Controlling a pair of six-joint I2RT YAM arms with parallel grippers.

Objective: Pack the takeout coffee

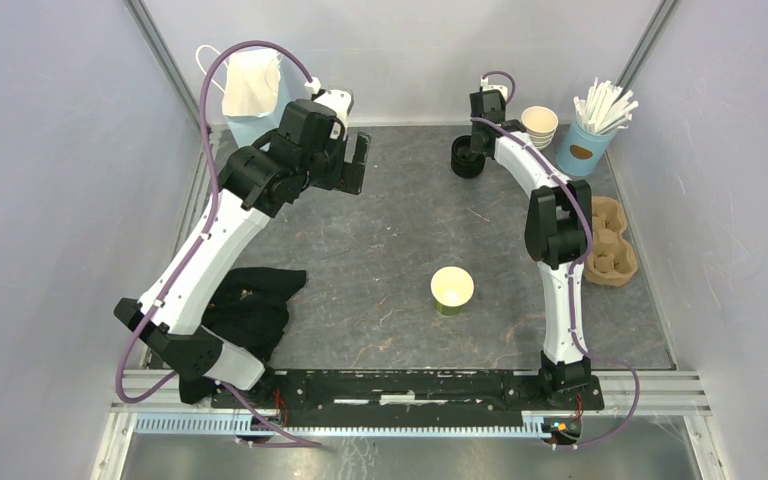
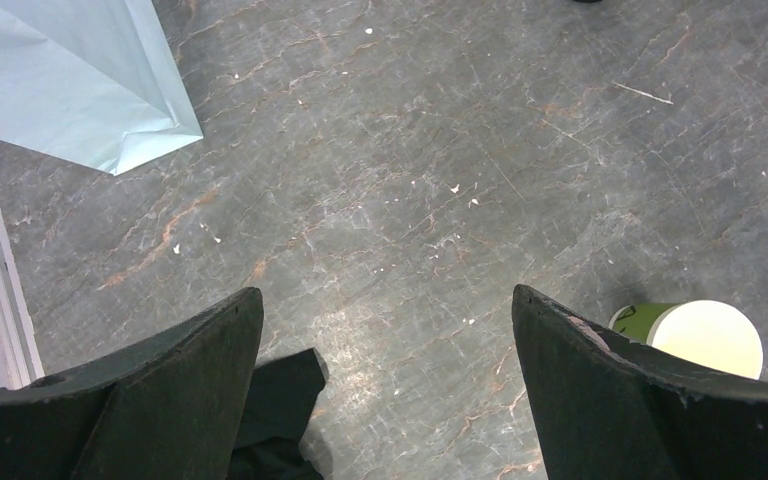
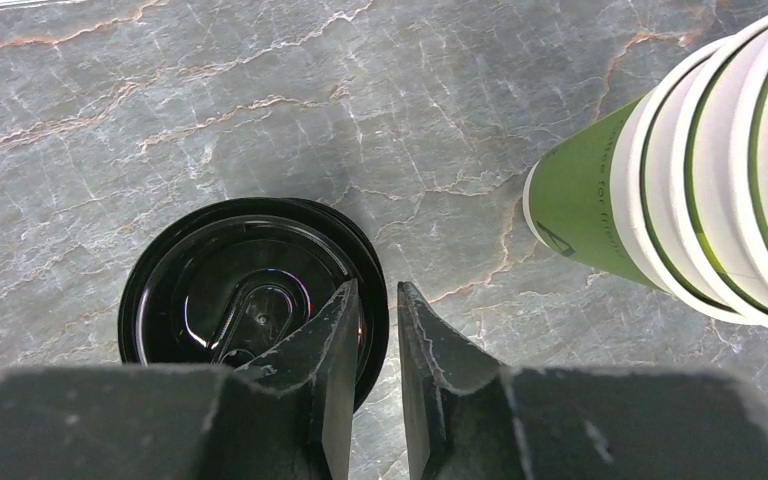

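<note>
Pale paper first: the bag [image 1: 252,95] stands at eleven o'clock on the grey stone-look table [image 1: 390,230]. Just at its three o'clock, my left gripper [image 2: 385,298] hangs over bare tabletop, jaws spread wide and holding nothing. A black cloth [image 1: 255,305] lies at eight o'clock. The takeout coffee cup [image 1: 452,288], green and open-topped, stands upright a little toward five o'clock of centre, well apart from both claws. At one o'clock sits the stack of black lids [image 3: 250,290]. My right gripper [image 3: 378,288] is astride its rim, jaws nearly together; whether they pinch the top lid I cannot tell. The nested cups [image 1: 539,125] stand just beside the lids, with the cardboard carrier [image 1: 610,240] at three o'clock.
</note>
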